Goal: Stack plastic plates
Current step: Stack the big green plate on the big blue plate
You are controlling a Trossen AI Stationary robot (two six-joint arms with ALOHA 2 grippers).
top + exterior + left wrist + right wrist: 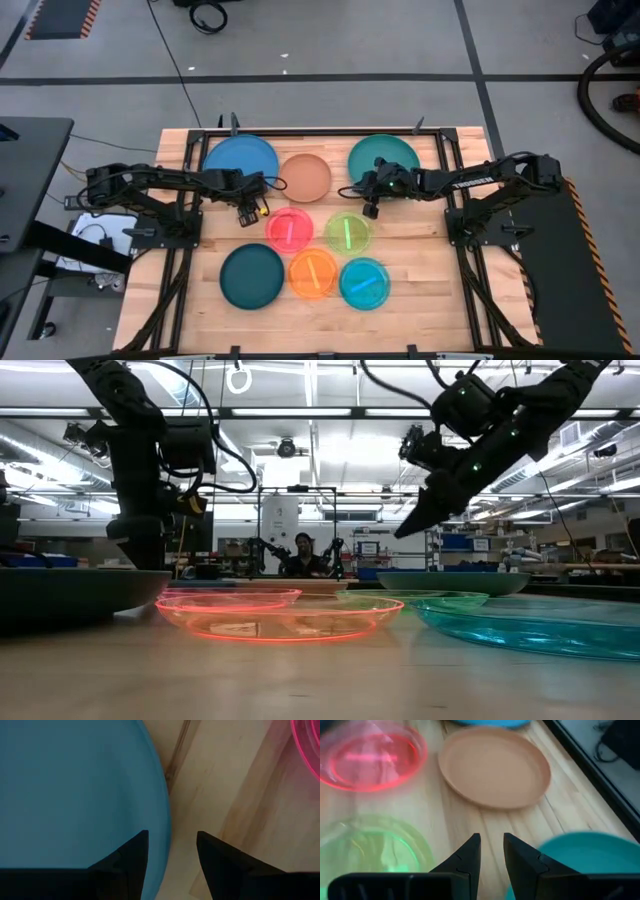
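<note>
Eight round plates lying flat and separate on the wooden table (pixel 410 300). Along the far row: large blue plate (pixel 240 160), tan plate (pixel 305 176), large teal plate (pixel 384 158). Nearer: pink plate (pixel 290 229) beside green plate (pixel 348 233); then dark teal plate (pixel 252 275), orange plate (pixel 313 273), light blue plate (pixel 364 283). Left pincer (pixel 252 208) released, fingers straddling the blue plate's edge. Right pincer (pixel 370 208) nearly closed, gripping nothing, raised over the teal plate's near edge, close to the tan plate.

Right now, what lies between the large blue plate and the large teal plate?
High view: the medium tan plastic plate lies between the large blue plate and large teal plate.
</note>
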